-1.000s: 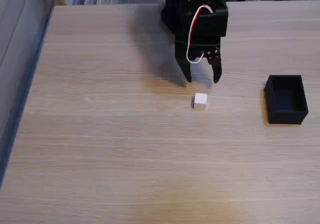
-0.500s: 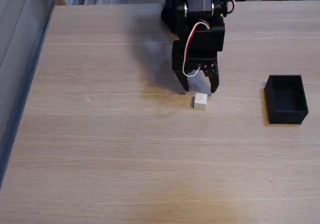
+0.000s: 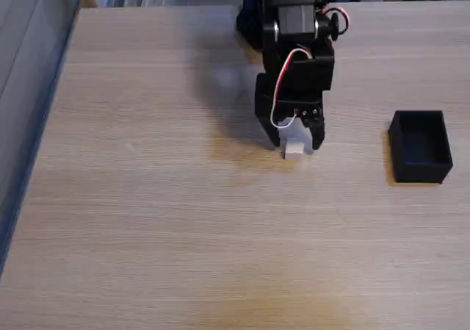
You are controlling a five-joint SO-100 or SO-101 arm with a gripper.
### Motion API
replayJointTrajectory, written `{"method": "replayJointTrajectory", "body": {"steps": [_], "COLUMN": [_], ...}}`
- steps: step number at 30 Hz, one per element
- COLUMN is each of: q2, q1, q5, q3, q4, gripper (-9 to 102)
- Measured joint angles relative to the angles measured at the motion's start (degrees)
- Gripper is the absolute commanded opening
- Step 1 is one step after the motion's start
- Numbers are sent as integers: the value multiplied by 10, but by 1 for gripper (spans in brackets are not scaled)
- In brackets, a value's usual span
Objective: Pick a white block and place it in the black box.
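Since a second ago the gripper (image 3: 295,143) has come down and forward in the fixed view, from hovering just behind the white block (image 3: 294,150) to straddling it. Its two black fingers now stand apart, one on each side of the cube, their tips reaching down to about the cube's upper half. Whether either fingertip already touches a face of the cube cannot be told from this angle; a little of the cube's white top shows between the fingers, so the claw is spread around the block and not yet pressed onto it. The cube itself sits on the wooden table (image 3: 147,220) where it sat before, unmoved, resting flat on the light wood grain.

Taking the white block as the landmark: the arm's black body rises directly behind it, toward the top edge of the picture, with a looping red and white wire (image 3: 283,87) hanging down its front just above the fingers. A soft shadow of the arm lies on the wood to the left of and behind the block. The black box (image 3: 420,146) stands well apart from the block, off to the right at about the same depth on the table, upright, its open top facing up and its dark inside visible.
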Motion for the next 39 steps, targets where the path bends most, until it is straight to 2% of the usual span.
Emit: {"method": "replayJointTrajectory", "body": {"steps": [15, 18, 24, 31, 39], "q2": [-33, -37, -45, -47, 20], "q1": [0, 0, -1, -5, 7], "q5": [7, 7, 7, -4, -96], "q3": [-19, -21, -25, -30, -36], "q4": [0, 0, 1, 5, 72], "gripper": [24, 20, 0, 0, 0]}}
